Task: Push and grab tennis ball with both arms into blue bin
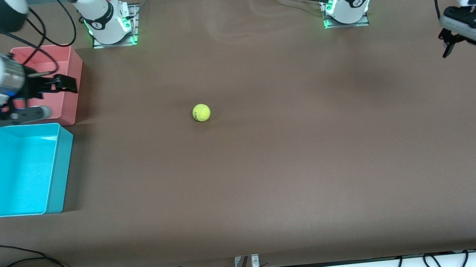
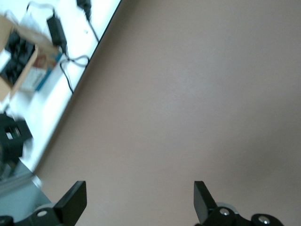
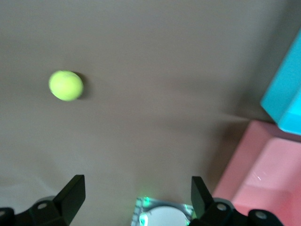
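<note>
tennis ball [image 1: 201, 112] alone on tabletop [image 1: 292, 145], between both released pincers: left pincer [image 1: 469, 58] partly cut off, right pincer [image 1: 62, 83] over pink bin [image 1: 73, 64].

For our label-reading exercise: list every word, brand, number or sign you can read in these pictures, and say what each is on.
No text can be read anywhere.
Tennis ball: dark printed lettering, too small to read.
Right arm's base and left arm's base: a round dark emblem on each, too small to read.
Blue bin and pink bin: no markings seen.
</note>
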You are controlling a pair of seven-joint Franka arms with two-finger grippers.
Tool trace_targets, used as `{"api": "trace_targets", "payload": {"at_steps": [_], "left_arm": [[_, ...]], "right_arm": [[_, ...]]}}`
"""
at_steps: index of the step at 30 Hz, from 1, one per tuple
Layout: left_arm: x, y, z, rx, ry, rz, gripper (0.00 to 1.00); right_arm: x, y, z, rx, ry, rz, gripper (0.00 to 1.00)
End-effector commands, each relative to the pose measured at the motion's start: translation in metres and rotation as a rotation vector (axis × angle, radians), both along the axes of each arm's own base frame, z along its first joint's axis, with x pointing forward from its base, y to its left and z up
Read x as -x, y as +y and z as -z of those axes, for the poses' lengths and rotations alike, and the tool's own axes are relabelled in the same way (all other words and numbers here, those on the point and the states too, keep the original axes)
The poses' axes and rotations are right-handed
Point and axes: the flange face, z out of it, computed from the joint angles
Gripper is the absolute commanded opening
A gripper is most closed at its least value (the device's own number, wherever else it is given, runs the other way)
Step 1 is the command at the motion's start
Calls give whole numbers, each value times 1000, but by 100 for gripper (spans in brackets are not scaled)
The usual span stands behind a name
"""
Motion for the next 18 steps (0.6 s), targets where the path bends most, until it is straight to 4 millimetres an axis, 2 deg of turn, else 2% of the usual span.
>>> {"api": "trace_targets", "payload": {"at_steps": [1, 4, 6, 7, 18], "left_arm": [[13, -3, -11, 89, 72, -138, 100], [20, -3, -15, 104, 114, -248, 100], [24, -3, -16, 102, 136, -297, 100], [29, -3, -16, 100, 163, -352, 100], [33, -4, -17, 93, 186, -465, 100]], "right_arm": [[18, 23, 47, -44, -30, 1, 100], [27, 41, 68, -56, -64, -26, 100], [30, 45, 83, -59, -74, -27, 100], [32, 57, 112, -68, -84, -19, 100], [35, 93, 153, -94, -89, -14, 100]]}}
